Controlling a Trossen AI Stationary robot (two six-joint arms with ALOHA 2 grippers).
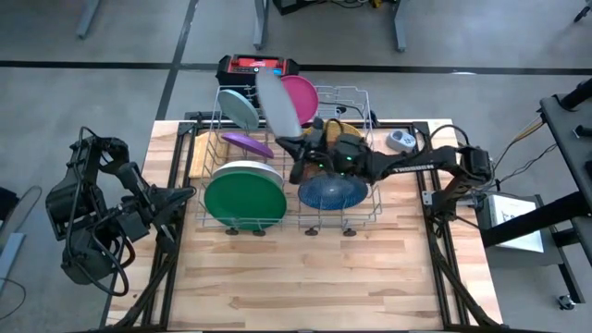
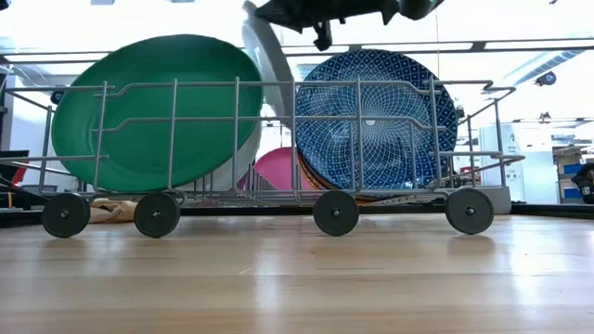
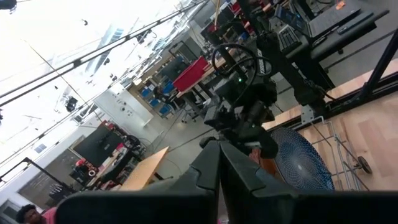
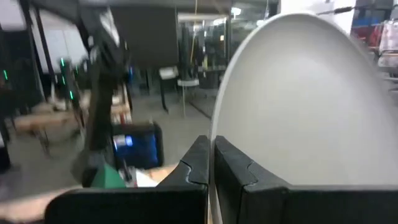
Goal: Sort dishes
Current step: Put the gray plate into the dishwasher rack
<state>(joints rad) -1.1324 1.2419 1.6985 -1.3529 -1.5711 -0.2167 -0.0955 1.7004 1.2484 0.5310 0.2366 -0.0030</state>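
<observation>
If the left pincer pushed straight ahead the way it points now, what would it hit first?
Probably the right arm, which sits dead ahead in the left wrist view, above the blue patterned plate in the rack. Depth is unclear; the left pincer waits at the table's left edge.

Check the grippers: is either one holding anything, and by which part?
The right gripper holds the grey plate by its rim, fingers closed on the edge, lifted above the dish rack. The left gripper, at the table's left edge, holds nothing.
</observation>
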